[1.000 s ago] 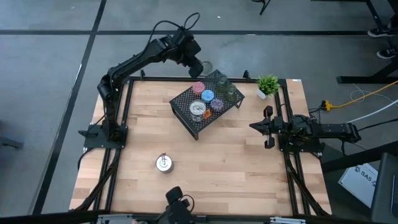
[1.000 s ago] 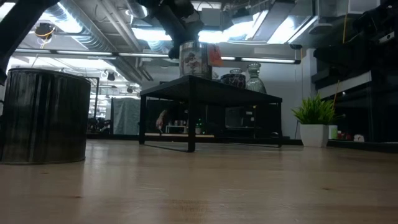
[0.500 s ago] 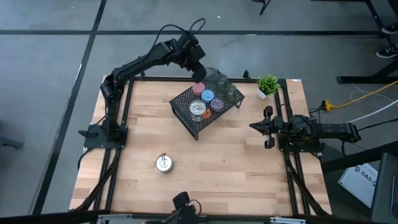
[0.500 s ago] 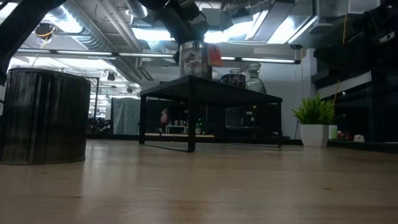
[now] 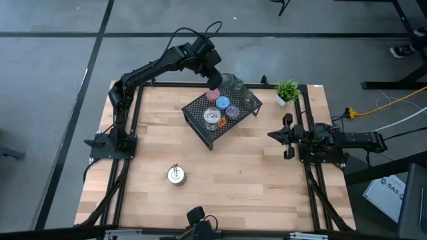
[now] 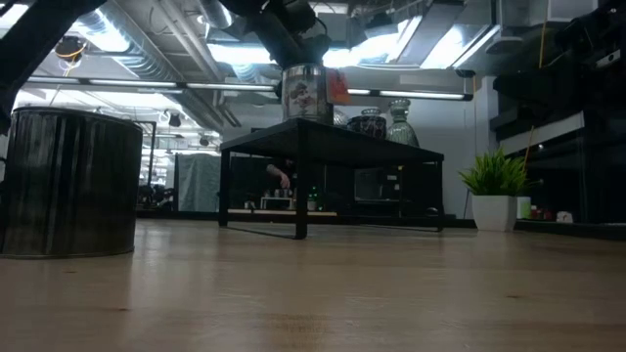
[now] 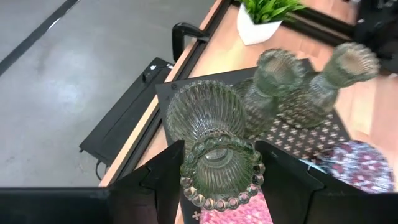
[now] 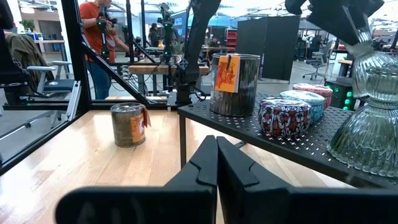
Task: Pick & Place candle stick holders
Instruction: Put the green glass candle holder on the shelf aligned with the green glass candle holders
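A black wire-mesh rack (image 5: 215,131) stands at the table's far middle. On it are a silver holder (image 5: 212,117), pink (image 5: 213,95), blue (image 5: 223,103) and purple (image 5: 234,111) cups, and two olive-green glass holders (image 7: 273,78) (image 7: 345,68). A second silver holder (image 5: 175,175) stands on the wood near the front. My left gripper (image 7: 219,158) is over the rack's far corner, shut on a third green glass holder (image 7: 208,118). My right gripper (image 5: 272,135) waits shut at the table's right edge. My left gripper pinches the glass holder between its two fingers (image 7: 166,177), one on each side of the beaded-rim end (image 7: 217,177). The fingers slant down from the table's far left. The holder tilts, its ribbed wide end (image 7: 205,109) lower and over the rack's corner; whether that end touches the mesh I cannot tell.
A small green potted plant (image 5: 287,90) stands at the far right corner, beside the rack. Black frame rails (image 5: 130,127) run along the table's edges. Bare wood (image 5: 240,180) lies between the rack and the near edge. People show in the room beyond the table.
My left gripper has carried the green glass holder from beyond the table's far edge toward the near edge and slightly down. It is now over the rack's far corner and has stayed shut on the holder.
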{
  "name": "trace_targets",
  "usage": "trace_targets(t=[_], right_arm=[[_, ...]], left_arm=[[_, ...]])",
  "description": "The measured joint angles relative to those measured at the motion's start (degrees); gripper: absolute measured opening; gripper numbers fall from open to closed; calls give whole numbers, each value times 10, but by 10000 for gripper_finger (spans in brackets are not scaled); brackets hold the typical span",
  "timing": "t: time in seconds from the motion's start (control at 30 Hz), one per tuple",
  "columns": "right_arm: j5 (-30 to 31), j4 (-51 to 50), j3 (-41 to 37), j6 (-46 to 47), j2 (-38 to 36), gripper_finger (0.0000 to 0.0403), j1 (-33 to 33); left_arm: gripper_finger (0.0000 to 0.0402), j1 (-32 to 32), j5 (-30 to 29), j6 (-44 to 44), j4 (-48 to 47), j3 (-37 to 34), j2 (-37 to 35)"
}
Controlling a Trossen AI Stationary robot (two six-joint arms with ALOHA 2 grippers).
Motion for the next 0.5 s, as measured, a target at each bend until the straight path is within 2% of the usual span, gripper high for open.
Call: trace_targets(t=[0.5], right_arm=[[0, 0, 0, 0, 0, 0, 0]], left_arm=[[180, -6, 0, 0, -12, -1, 20]])
